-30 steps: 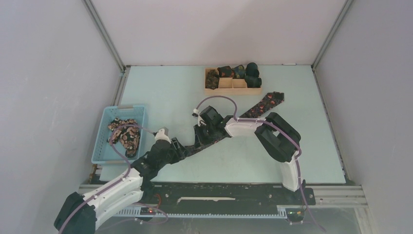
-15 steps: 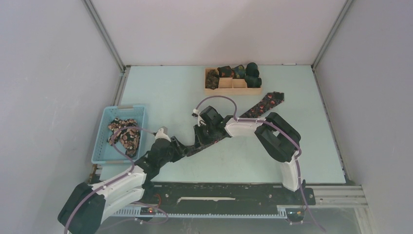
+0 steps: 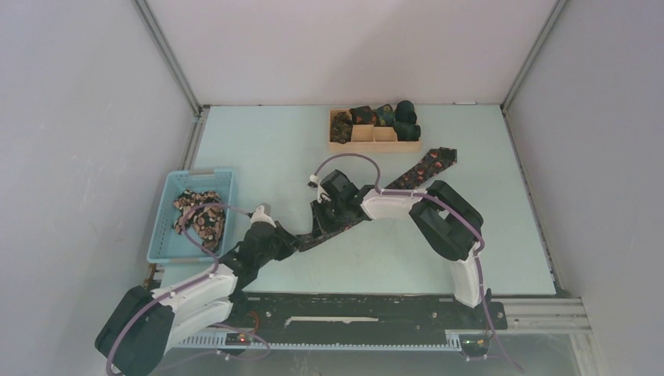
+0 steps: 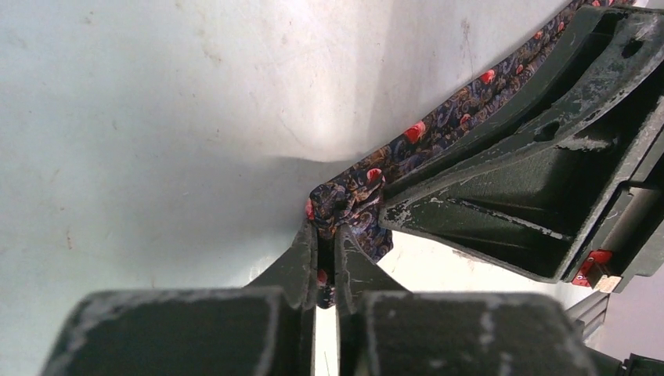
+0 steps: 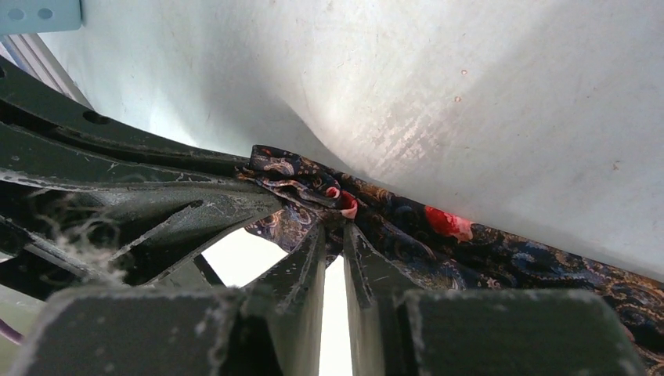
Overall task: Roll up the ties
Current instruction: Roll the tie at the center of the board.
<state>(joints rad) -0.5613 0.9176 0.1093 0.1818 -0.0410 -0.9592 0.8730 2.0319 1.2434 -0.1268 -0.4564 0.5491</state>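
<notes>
Dark floral fabric, one tie, lay on the bench in front of the wooden tray. It was not yet rolled, apart from a small bunching at its narrow end that might have been a first fold; the wrist views were too close to say. Rolled ties sat in the tray's back compartments, and loose ties waited in the basket well left of the tray, so much remained. The tie's long axis ran diagonally, wide end toward the tray's right front corner, narrow end away from it. The left claw was pinched nearly closed on that narrow end; the right claw gripped the fabric just beside it, nearer the tray.
</notes>
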